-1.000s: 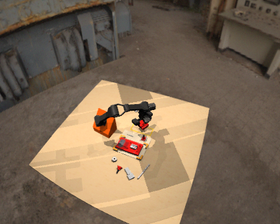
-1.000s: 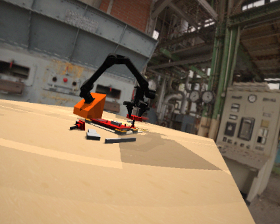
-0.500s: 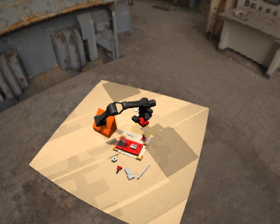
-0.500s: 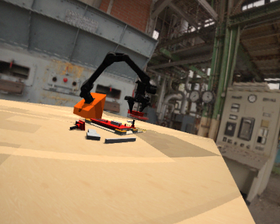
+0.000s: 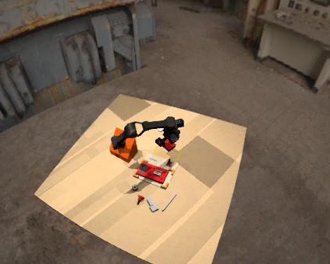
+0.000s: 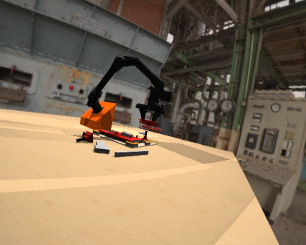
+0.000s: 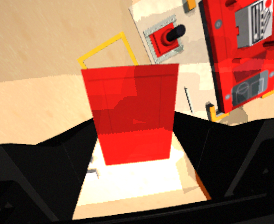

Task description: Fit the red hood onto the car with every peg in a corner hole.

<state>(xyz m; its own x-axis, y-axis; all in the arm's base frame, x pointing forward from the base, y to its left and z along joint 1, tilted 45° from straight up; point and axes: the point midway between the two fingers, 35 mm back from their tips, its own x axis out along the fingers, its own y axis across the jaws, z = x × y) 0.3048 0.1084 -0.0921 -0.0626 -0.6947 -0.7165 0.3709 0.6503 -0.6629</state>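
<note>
While the jaws pinched the flat-roofed red plastic hood (image 7: 133, 112) aloft, it needed squaring level over the red toy chassis (image 7: 243, 50) pegs.

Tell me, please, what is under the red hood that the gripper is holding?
The hood hangs in the gripper above the table. Under it shows pale table and part of a yellow outline. The car chassis lies off to the side. The hood covers whatever is directly below it.
</note>
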